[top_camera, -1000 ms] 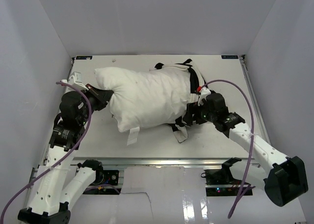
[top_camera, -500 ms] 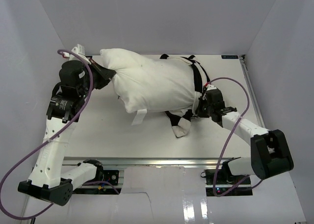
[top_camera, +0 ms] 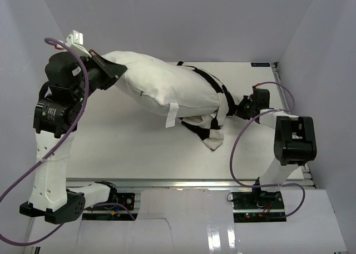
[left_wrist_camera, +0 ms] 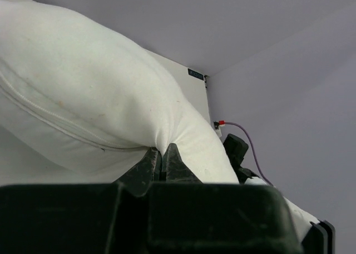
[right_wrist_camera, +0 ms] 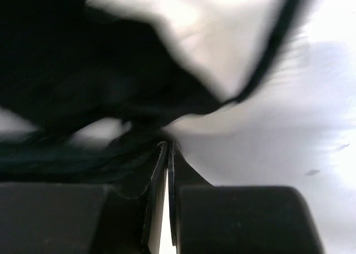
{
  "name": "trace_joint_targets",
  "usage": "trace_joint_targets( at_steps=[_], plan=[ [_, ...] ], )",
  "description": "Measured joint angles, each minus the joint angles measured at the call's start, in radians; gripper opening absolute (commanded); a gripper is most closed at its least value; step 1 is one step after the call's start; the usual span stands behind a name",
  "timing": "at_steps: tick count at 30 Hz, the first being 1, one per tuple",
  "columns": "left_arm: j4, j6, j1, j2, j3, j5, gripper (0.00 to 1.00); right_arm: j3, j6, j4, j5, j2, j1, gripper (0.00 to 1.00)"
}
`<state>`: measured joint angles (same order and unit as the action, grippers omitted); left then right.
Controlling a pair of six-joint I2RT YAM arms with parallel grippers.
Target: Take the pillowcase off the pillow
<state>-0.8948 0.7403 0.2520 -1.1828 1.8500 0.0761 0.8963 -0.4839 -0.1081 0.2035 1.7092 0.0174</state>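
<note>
The plain white pillow (top_camera: 158, 87) hangs tilted, its left corner lifted off the table. My left gripper (top_camera: 114, 76) is shut on that corner, and the left wrist view shows the two jaws (left_wrist_camera: 163, 149) pinching a fold of the pillow (left_wrist_camera: 83, 87). The black-and-white checkered pillowcase (top_camera: 214, 129) is bunched around the pillow's lower right end and droops onto the table. At the right, my right gripper (top_camera: 238, 110) is low over the table and shut on the pillowcase's edge. Dark pillowcase fabric (right_wrist_camera: 83, 81) fills the blurred right wrist view above the closed jaws (right_wrist_camera: 168, 144).
A small white tag (top_camera: 172, 115) hangs from the pillow's underside. The white table (top_camera: 122, 148) is enclosed by grey walls on three sides. My right arm (top_camera: 292, 137) is folded near the table's right edge, with its purple cable looping in front.
The left arm raised the pillow's corner up. The right gripper shut on the pillowcase and pulled right, and the case slid toward the pillow's right end.
</note>
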Motion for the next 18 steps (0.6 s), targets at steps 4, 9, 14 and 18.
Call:
trace_joint_targets(
  at_steps=[4,9,14,18],
  plan=[
    [-0.042,0.002,-0.002,-0.057,0.135,0.016,0.0,0.046,-0.023,0.0,0.011,0.101,-0.09,0.08],
    [-0.023,0.0,-0.008,-0.048,0.193,0.016,0.0,0.07,-0.01,-0.019,0.087,0.11,-0.163,0.1],
    [0.064,-0.008,-0.01,0.065,0.03,0.014,0.0,0.064,0.081,-0.013,0.22,-0.026,-0.08,0.88],
    [0.11,-0.013,-0.011,0.101,-0.063,0.014,0.0,0.054,0.188,-0.015,0.332,-0.216,0.036,0.97]
  ],
)
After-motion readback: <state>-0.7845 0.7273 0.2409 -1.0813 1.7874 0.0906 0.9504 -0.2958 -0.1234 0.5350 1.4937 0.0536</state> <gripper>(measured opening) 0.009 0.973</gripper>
